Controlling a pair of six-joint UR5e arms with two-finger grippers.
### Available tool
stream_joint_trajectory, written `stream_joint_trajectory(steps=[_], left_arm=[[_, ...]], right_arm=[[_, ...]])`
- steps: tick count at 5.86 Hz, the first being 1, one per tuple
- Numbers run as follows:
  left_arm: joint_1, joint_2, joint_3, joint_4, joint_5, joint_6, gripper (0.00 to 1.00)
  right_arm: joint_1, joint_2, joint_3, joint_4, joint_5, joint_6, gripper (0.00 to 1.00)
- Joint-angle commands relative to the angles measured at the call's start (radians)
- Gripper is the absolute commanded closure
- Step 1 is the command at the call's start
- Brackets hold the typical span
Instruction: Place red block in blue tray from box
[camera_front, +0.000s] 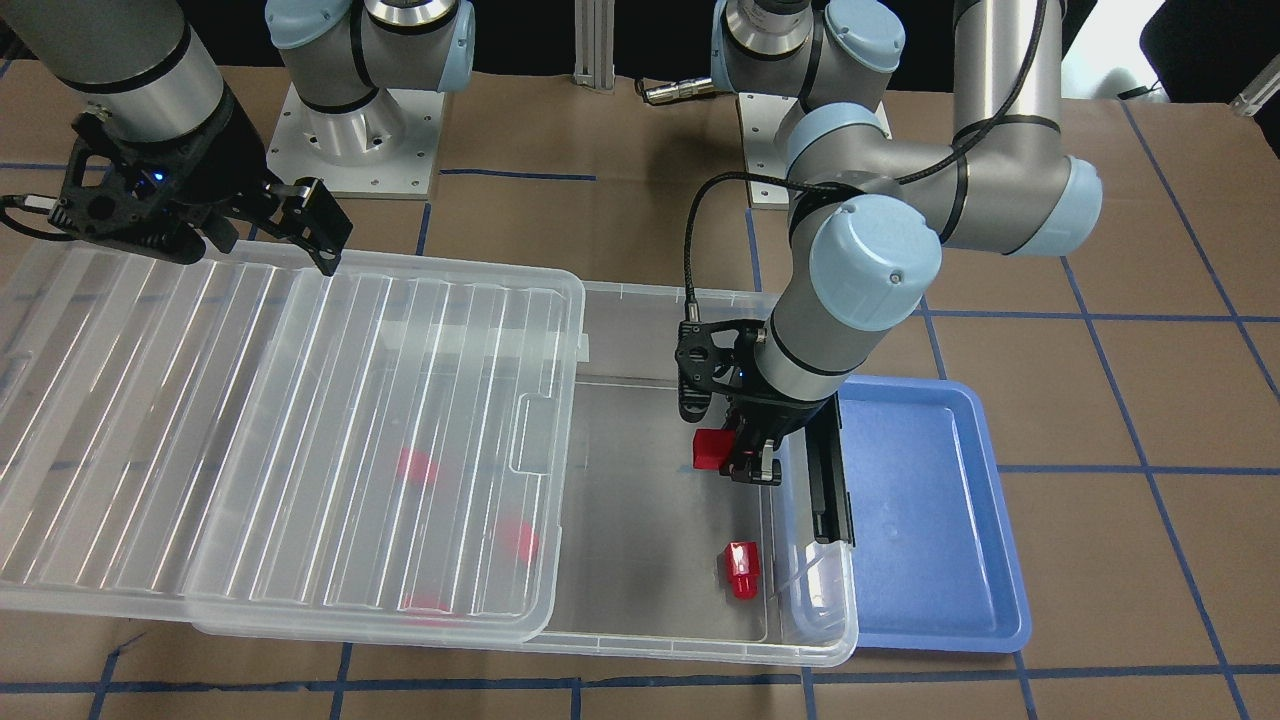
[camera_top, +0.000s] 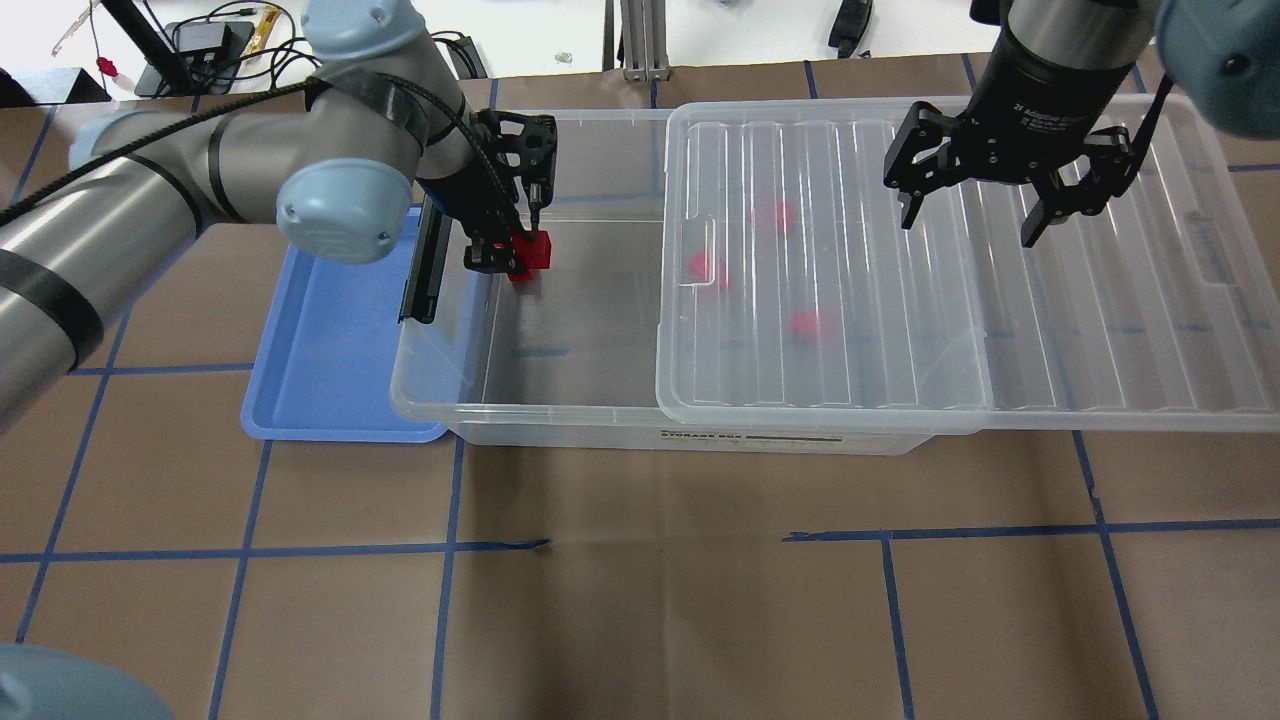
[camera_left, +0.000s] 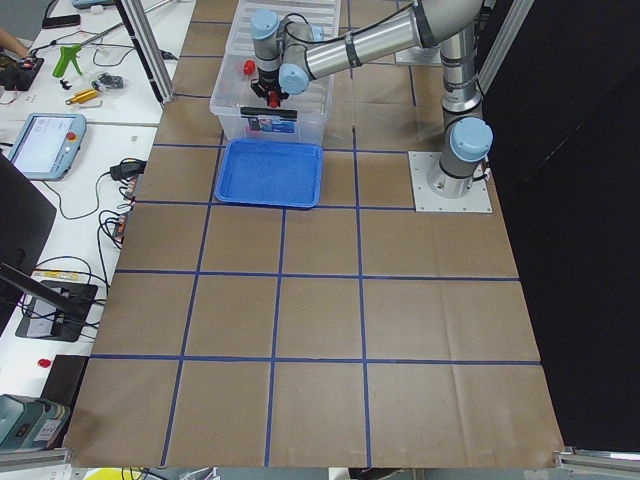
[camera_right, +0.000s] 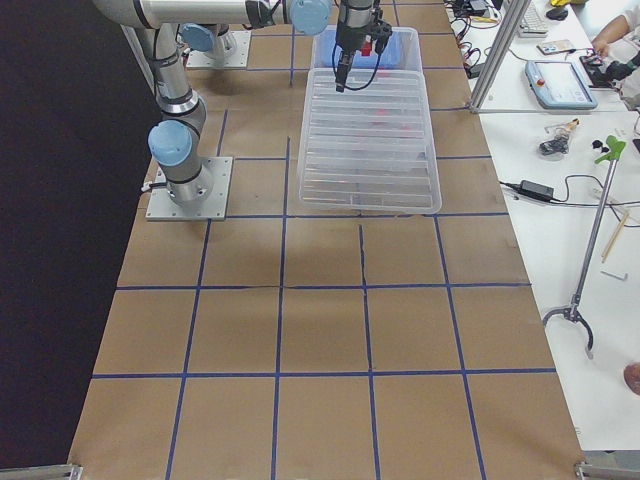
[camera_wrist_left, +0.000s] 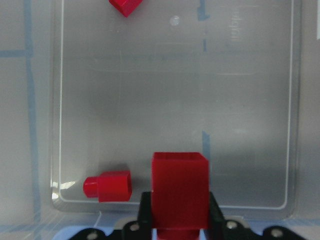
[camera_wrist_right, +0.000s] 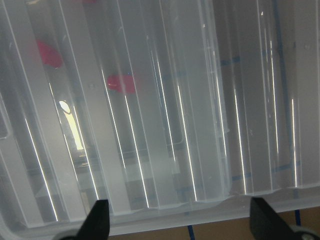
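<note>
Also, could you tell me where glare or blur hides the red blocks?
Front-facing view: glare streaks on the lid smear the blocks beneath into pink blurs; right wrist view: the same haze; left wrist view: the held block is sharp.

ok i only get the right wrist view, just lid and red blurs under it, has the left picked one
Observer: Yes. The left gripper is shut on a block inside the uncovered end of the box.
Operator: anything dropped off yet
Observer: No. The tray lies right beside that end of the box, and no block shows in it.
Operator: any more i can't see
Observer: One loose block lies on the box floor, out from under the lid.
</note>
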Motion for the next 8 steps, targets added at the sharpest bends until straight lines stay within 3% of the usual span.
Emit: stream_joint_trajectory(steps=[1, 3, 4, 5, 6, 8], left_arm=[[0.090, 0.018, 0.082, -0.126, 0.087, 0.015, 0.87], [0.272, -0.002, 0.024, -0.091, 0.088, 0.305, 0.87], [0.329, -0.003, -0.081, 0.026, 0.088, 0.387, 0.86], [0.354, -0.012, -0.211, 0.233, 0.085, 0.459, 0.86], [0.409, -0.049, -0.278, 0.306, 0.007, 0.487, 0.84], [0.422, -0.086, -0.286, 0.301, -0.038, 0.487, 0.77]], right_arm=[[-0.128, 0.004, 0.001, 0.000, -0.050, -0.167, 0.00], [-0.358, 0.034, 0.001, -0.009, -0.062, -0.460, 0.00], [-0.459, 0.078, 0.001, -0.039, -0.149, -0.573, 0.00], [-0.553, 0.150, 0.001, -0.176, -0.189, -0.666, 0.00], [-0.613, 0.228, 0.001, -0.311, -0.217, -0.764, 0.00], [-0.629, 0.277, 0.024, -0.345, -0.219, -0.762, 0.00]])
